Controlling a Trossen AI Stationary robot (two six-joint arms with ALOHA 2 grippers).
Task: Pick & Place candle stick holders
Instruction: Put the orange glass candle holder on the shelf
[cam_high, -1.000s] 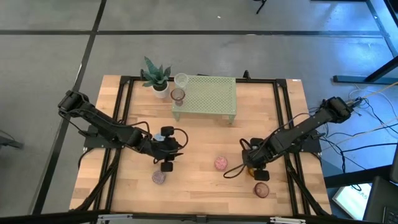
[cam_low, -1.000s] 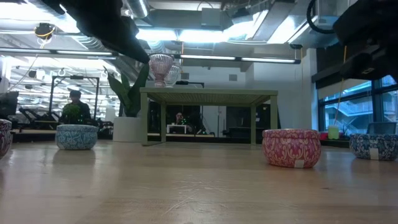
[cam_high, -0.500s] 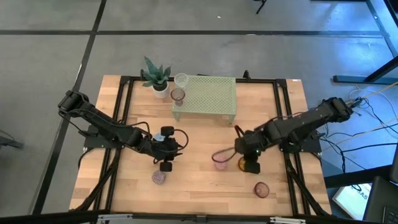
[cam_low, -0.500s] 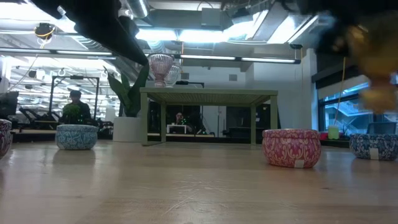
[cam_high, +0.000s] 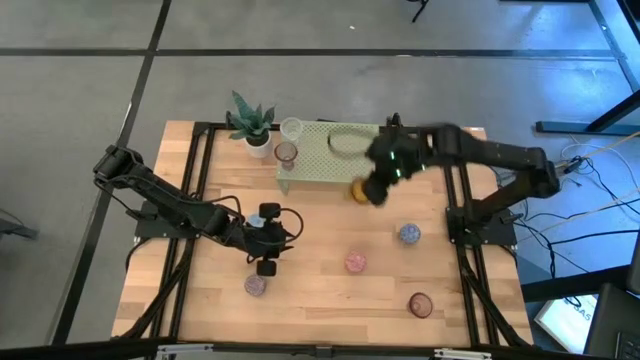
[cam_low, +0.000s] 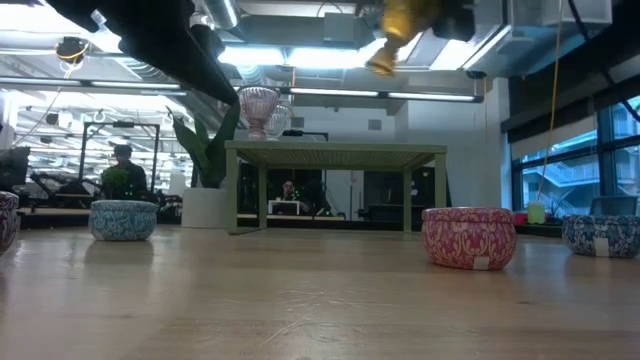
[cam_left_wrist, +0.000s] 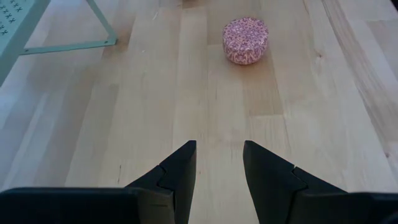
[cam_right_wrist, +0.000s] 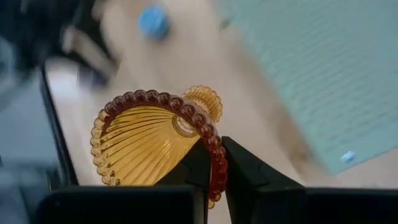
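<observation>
My right gripper (cam_high: 370, 186) is shut on an amber glass candle stick holder (cam_high: 358, 191), in the air beside the near edge of the pale green stand (cam_high: 335, 150). It shows high up in the low view (cam_low: 398, 30). A clear cup (cam_high: 291, 128) and a brownish cup (cam_high: 286, 152) stand on the stand's left end. A pink cup (cam_high: 355, 262), a blue cup (cam_high: 408, 234) and two mauve cups (cam_high: 420, 304) (cam_high: 256, 285) stand on the table. My left gripper (cam_left_wrist: 219, 168) is open and empty, low over the table's left middle (cam_high: 283, 238). My right gripper pinches the amber holder's beaded rim (cam_right_wrist: 214, 155) between its two fingers. One finger is inside the bowl and one outside. The holder is lifted clear of the table and lies tilted on its side, its foot (cam_right_wrist: 203, 101) pointing away from the fingers.
A potted spiky plant (cam_high: 250, 125) stands at the far left, beside the stand. A pale blue cup (cam_high: 262, 222) sits partly under my left arm. Bare wood lies between the pink cup and the stand.
My right gripper has risen from the table's near right part and swung toward the far edge, up to the green stand. It carries the amber holder, now lifted clear. The blue cup that the arm covered now shows.
</observation>
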